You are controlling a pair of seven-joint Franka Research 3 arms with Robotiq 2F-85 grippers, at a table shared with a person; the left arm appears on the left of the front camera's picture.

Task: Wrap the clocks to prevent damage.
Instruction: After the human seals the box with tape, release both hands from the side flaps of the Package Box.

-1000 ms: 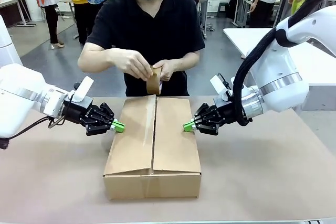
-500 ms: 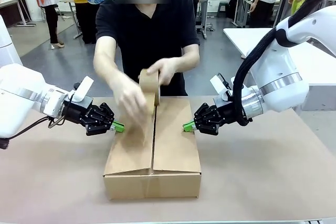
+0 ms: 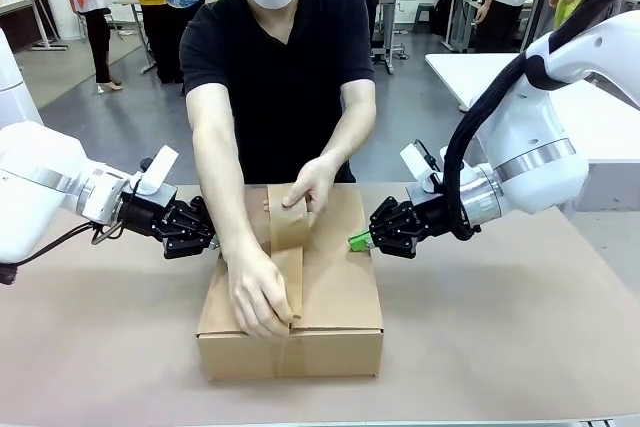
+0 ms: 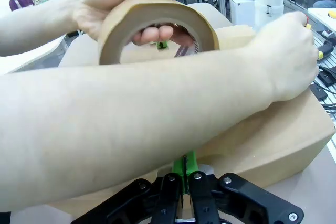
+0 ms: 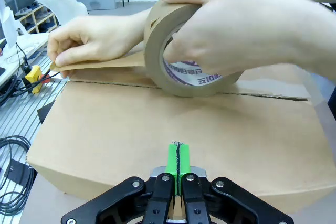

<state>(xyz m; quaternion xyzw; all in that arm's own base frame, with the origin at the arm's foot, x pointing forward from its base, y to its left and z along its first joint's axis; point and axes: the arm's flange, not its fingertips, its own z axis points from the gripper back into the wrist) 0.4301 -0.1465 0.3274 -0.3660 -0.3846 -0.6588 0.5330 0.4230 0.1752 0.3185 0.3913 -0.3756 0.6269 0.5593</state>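
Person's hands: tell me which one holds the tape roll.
The hand farther from the camera, nearer the right gripper, grips the brown tape roll. The other hand presses the tape's end at the cardboard box's near edge.

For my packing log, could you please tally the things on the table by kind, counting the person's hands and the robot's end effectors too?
Cardboard box: 1
Tape roll: 1
Person's hands, one pressing tape at the near edge, one on the roll: 2
End effectors, shut, left end effector and right end effector: 2
Total: 6
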